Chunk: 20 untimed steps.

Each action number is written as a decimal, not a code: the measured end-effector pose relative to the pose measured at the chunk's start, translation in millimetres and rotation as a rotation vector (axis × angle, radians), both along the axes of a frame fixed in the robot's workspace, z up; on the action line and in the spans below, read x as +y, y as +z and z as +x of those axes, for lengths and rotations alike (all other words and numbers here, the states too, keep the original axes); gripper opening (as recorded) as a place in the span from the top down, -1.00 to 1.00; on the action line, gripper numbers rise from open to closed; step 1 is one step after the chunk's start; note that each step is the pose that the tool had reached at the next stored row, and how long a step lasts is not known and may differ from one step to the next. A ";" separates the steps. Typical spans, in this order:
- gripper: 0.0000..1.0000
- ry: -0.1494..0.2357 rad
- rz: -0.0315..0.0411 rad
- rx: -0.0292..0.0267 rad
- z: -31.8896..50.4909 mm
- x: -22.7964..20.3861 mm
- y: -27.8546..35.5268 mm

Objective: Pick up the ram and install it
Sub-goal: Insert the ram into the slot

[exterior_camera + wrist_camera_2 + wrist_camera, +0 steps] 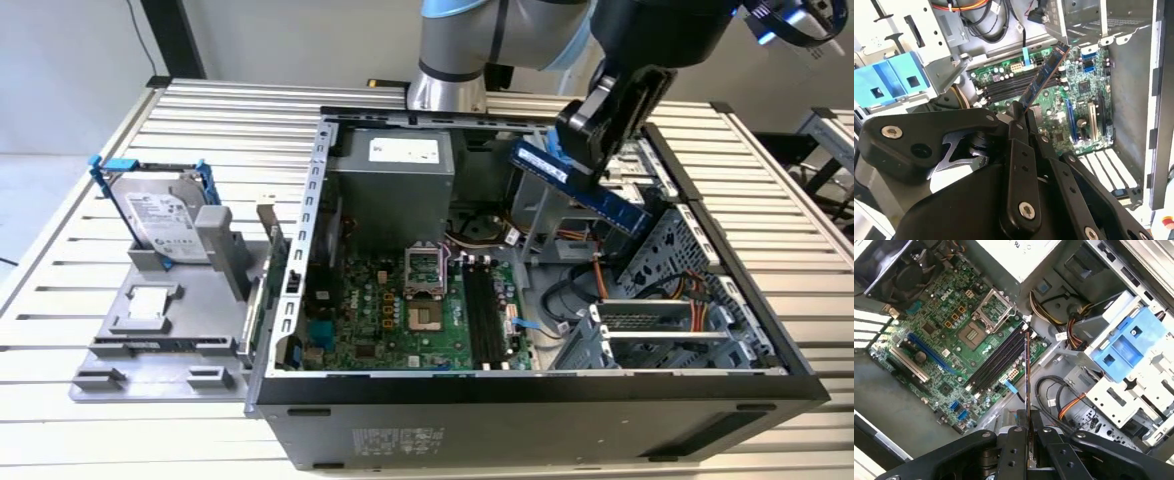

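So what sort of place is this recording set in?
Probably a robotics lab or test bench for PC assembly: an open computer case sits on a slotted metal table, a hard drive stands in a grey fixture beside it, and the tool holds the ram.

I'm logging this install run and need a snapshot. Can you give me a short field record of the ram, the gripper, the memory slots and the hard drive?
ram: held in the air over the open case, tilted, not seated
gripper: jaws shut on the middle of the ram
memory slots: long, black, on the motherboard, with nothing in them
hard drive: upright in a blue bracket, outside the case on the exterior view's left
task stage: ram picked up, not yet installed
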<state>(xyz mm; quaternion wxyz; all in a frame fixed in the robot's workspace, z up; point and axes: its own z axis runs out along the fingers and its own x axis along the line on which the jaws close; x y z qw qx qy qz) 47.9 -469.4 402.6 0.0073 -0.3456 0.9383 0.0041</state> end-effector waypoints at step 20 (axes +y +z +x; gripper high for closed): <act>1.00 -0.307 0.0000 0.0002 0.0 0.0 0.0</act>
